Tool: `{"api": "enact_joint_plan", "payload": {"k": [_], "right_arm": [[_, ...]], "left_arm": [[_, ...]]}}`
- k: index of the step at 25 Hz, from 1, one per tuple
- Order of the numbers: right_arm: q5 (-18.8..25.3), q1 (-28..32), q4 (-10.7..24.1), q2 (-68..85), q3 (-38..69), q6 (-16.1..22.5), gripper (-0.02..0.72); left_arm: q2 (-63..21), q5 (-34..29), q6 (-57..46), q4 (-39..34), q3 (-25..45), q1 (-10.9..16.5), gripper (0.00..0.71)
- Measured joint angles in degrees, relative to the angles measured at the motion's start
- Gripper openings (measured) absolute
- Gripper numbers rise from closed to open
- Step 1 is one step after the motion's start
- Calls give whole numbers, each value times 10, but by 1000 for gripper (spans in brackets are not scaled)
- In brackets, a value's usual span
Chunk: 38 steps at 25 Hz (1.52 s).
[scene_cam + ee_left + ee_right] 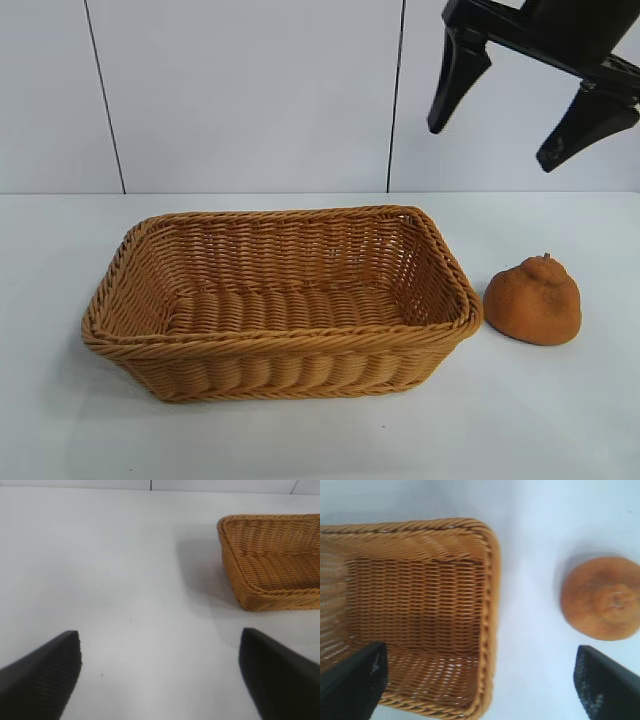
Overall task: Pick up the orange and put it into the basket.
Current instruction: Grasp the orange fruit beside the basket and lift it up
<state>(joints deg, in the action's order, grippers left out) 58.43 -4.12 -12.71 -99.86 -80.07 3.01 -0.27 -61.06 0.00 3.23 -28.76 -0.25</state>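
Observation:
The orange (533, 300) is a lumpy brownish-orange fruit with a small stem on top. It sits on the white table just right of the basket (130, 262), a large tan wicker basket with nothing in it. My right gripper (495, 142) is open and empty, high above the basket's right end and the orange. In the right wrist view the orange (601, 598) and the basket's end (490, 610) lie below the open gripper (480, 677). My left gripper (160, 652) is open and empty over bare table, with the basket (235, 580) off to one side.
The white table (560, 420) runs out around the basket and the orange. A pale panelled wall (250, 90) stands behind.

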Motion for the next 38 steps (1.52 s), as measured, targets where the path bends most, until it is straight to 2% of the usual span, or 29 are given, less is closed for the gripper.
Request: {"api": "enact_joint_plan", "payload": {"k": [6, 21, 23, 24, 30, 31, 38], "right_arm": [[-2, 7, -23, -54, 0, -16, 694], [-54, 7, -22, -208, 0, -9, 680], [-55, 7, -20, -208, 0, -7, 605], [-55, 7, -16, -208, 0, -4, 540], [-49, 7, -5, -208, 0, 2, 68], [-48, 7, -5, -206, 0, -1, 35], [-32, 7, -2, -159, 0, -23, 34]], "left_arm": [[0, 0, -3, 0, 0, 0, 614], [0, 0, 0, 0, 0, 0, 614], [0, 0, 0, 0, 0, 0, 614], [0, 0, 0, 0, 0, 0, 613], [0, 0, 0, 0, 0, 0, 613], [0, 0, 0, 0, 0, 0, 613], [0, 1, -3, 0, 0, 0, 613]]}}
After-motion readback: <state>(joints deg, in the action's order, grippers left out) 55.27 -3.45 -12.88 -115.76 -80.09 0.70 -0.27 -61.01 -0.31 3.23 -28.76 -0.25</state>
